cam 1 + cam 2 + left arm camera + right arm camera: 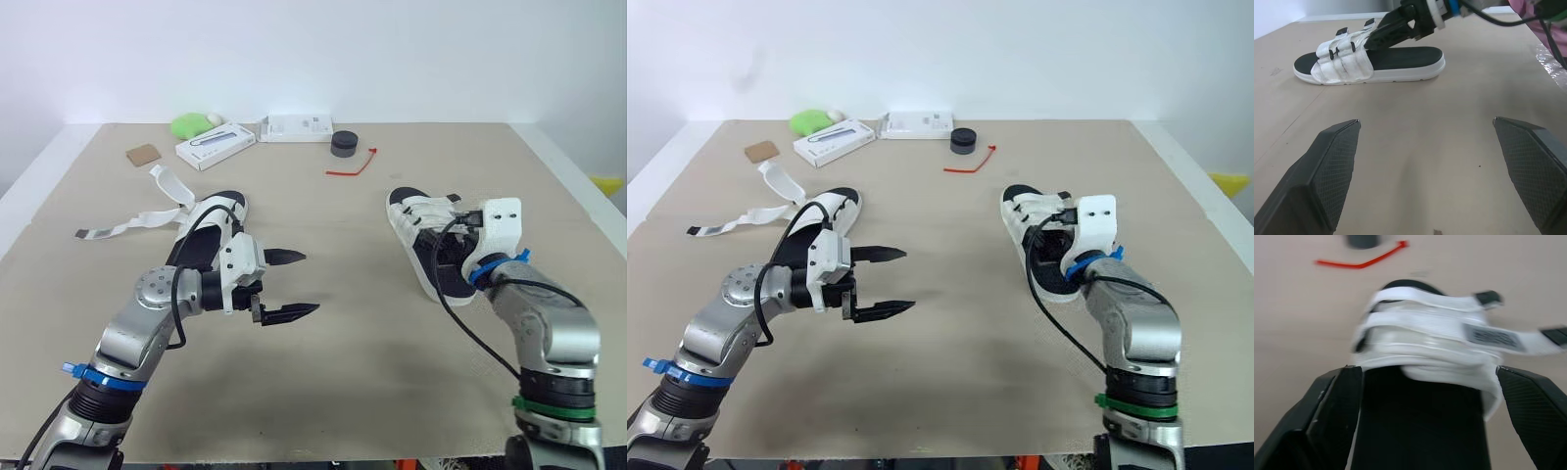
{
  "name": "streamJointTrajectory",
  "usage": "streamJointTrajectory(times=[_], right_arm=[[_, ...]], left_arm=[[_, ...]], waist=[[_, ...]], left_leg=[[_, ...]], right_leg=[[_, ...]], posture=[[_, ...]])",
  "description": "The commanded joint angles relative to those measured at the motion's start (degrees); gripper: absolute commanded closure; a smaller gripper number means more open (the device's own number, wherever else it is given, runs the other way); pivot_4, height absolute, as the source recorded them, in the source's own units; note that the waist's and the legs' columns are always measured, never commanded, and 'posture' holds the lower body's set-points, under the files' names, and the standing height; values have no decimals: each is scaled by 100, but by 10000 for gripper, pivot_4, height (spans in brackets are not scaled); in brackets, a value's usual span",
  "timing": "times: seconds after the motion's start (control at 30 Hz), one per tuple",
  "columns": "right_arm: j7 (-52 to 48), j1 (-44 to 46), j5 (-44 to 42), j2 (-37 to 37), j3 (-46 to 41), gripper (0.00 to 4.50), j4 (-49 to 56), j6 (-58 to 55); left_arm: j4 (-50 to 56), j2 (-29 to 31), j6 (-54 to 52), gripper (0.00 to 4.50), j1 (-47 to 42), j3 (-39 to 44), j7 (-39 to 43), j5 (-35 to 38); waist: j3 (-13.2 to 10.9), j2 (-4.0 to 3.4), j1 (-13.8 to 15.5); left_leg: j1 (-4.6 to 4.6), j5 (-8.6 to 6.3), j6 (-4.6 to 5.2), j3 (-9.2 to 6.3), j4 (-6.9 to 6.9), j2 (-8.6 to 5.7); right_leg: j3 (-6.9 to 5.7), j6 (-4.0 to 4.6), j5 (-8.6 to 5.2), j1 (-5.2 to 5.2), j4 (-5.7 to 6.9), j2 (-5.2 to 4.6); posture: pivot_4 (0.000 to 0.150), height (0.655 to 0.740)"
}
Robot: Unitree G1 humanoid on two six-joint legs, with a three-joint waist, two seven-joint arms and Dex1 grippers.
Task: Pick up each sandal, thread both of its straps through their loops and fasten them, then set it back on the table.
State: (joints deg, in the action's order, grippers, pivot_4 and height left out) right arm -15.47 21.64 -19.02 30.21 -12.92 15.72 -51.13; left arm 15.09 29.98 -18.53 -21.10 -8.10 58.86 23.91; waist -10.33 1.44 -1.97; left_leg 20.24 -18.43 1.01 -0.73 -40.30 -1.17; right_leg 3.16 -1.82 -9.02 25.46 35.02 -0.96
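Right gripper (1427, 372), spread over the right sandal (416, 213): let go of its straps (1425, 333) and move away. Left gripper (310, 282), spread, hovers apart.

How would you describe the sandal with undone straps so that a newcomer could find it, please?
On the tan table, look at the robot's left side, just beyond the left gripper. The sandal there trails long white straps loose across the tabletop, whereas the right sandal has its straps wrapped over the footbed.
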Motion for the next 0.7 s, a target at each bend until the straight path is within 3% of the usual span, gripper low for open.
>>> streamJointTrajectory(times=[0.03,0.17,0.3,0.53,0.57,0.7], right_arm=[[-937,-218,-240,717,253,323,469,-107],[-2871,-582,-589,1806,599,323,874,887],[-4377,-189,-1888,1359,396,323,649,1526],[-6021,762,-1135,710,1611,323,-859,3404],[-6137,842,-1058,654,1717,323,-999,3552],[-6256,1176,-723,285,1969,323,-1606,4150]], left_arm=[[71,-13,95,0,-111,59,-38,5],[-27,1,101,0,-115,174,-121,-27],[-417,-66,97,0,-259,366,-478,-139],[-455,-216,-785,0,-411,308,-1625,-593],[-376,-241,-846,0,-371,326,-1785,-651],[76,-764,-1503,0,-37,860,-3486,-1083]], waist=[[0,0,8],[-1,0,30],[-6,16,-23],[-6,20,-23],[-6,19,-21],[-6,19,-21]], left_leg=[[1,-2,3,0,0,0],[2,-10,17,0,0,-6],[-6,-13,21,15,-1,4],[-15,-10,20,9,-9,4],[-13,-15,12,11,-8,5],[-3,-23,-2,6,-8,1]], right_leg=[[-1,-3,-2,0,-1,0],[-1,-16,-14,-2,-3,-6],[5,-16,-11,-7,-5,0],[3,-14,2,-10,-4,2],[3,19,19,-4,-2,-3],[-23,28,24,6,2,-30]], posture=[[1500,7400],[1500,7400],[1500,7400],[1500,7400],[1500,7400],[1500,7400]])
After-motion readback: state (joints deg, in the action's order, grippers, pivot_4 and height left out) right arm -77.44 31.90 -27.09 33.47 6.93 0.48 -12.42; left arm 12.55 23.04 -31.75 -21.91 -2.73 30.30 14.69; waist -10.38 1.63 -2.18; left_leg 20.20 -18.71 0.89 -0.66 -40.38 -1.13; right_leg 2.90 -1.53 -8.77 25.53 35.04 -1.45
